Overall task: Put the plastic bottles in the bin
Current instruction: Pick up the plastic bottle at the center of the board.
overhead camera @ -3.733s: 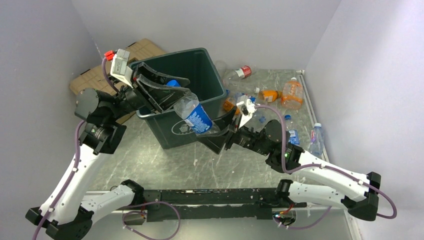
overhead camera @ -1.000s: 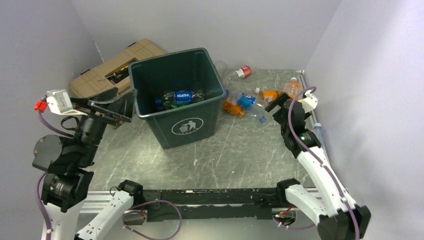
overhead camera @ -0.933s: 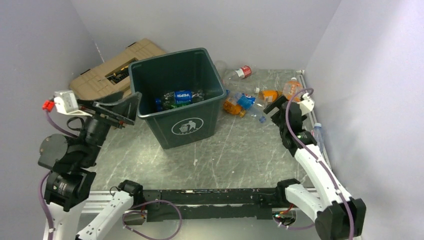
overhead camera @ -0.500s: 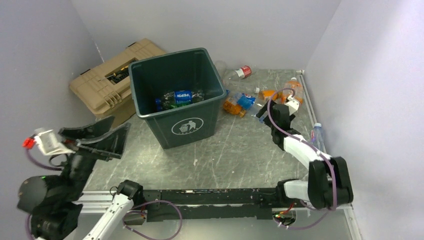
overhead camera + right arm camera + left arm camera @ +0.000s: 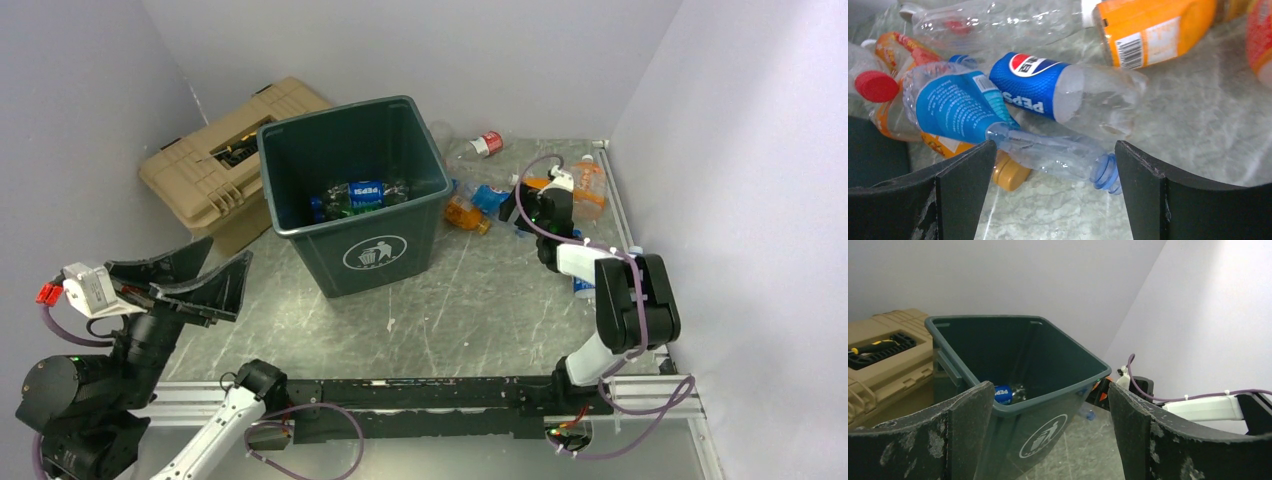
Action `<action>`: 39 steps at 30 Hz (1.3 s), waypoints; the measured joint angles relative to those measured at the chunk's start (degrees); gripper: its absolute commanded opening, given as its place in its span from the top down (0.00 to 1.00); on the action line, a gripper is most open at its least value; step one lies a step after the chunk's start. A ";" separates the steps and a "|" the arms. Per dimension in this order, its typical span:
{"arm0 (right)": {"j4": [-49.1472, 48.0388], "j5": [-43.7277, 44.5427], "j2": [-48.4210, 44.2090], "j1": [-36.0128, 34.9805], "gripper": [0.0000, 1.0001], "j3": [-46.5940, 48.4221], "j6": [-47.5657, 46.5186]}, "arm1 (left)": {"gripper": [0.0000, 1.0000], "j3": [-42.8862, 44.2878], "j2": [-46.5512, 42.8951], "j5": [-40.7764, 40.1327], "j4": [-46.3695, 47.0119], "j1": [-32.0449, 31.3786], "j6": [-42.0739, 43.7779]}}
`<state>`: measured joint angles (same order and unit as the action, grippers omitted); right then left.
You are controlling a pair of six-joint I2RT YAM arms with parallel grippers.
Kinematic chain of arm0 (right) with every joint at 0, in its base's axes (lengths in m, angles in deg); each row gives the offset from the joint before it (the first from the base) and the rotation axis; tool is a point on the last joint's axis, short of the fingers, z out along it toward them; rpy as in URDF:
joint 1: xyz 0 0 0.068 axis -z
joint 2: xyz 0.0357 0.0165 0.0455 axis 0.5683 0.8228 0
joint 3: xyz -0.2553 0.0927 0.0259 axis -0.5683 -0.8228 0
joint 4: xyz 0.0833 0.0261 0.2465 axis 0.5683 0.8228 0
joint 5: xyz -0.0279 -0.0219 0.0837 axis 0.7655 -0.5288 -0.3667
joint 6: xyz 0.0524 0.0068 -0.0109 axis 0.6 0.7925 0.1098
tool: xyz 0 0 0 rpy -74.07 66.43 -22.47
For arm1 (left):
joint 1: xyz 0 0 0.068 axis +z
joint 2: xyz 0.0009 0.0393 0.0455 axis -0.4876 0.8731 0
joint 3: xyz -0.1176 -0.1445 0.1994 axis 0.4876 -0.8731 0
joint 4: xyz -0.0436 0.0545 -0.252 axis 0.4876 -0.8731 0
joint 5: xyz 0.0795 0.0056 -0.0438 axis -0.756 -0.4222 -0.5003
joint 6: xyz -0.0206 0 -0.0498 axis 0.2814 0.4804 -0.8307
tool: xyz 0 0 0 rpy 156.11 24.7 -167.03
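Note:
The dark green bin (image 5: 300, 215) stands mid-table with several plastic bottles (image 5: 355, 193) lying inside. To its right more bottles are heaped: a clear one with a light blue label (image 5: 958, 107), a Pepsi one (image 5: 1048, 92), an orange one (image 5: 1153, 30). My right gripper (image 5: 1055, 150) is open and low over this heap, its jaws either side of the light-blue-labelled bottle's neck without touching it. The same gripper (image 5: 515, 208) shows from above at the heap's right side. My left gripper (image 5: 228, 252) hangs open and empty at the near left, facing the bin (image 5: 1013, 365).
A tan ribbed hard case (image 5: 210, 165) lies behind the bin on the left. A red-capped bottle (image 5: 487, 142) lies near the back wall, another bottle (image 5: 632, 262) by the right wall. Walls close in on three sides; a black rail (image 5: 420, 395) runs along the near edge.
The Pepsi bottle both grippers held over the bin now lies inside it. My left arm has drawn back to the near left. My right gripper has swung down to the heap.

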<state>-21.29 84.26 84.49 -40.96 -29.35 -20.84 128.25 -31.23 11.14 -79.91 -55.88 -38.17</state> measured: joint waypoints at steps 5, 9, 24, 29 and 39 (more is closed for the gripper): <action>-0.35 -4.72 2.67 -0.09 0.10 1.44 -2.45 | 0.11 0.00 -0.24 -0.61 -1.05 -0.31 1.20; -0.35 -6.56 4.09 -0.07 0.11 1.51 -3.85 | 0.11 0.00 -0.46 -0.61 -1.53 -0.42 1.18; 2.56 -8.09 6.69 -0.15 0.21 4.07 -5.70 | 0.12 -1.90 -0.42 -0.33 -1.46 -0.42 -0.02; 4.83 -7.91 6.51 -1.27 0.31 3.91 -5.03 | 0.12 -1.90 -0.35 -0.13 -1.44 -0.42 -1.05; 10.08 -6.10 5.77 -4.50 0.27 3.65 -3.21 | 0.13 -2.45 -0.33 0.70 -1.51 -0.42 -5.01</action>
<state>-11.21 78.16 90.26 -45.46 -25.70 -24.05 125.80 -31.56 11.84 -81.42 -56.30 -43.17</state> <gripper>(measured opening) 0.694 0.873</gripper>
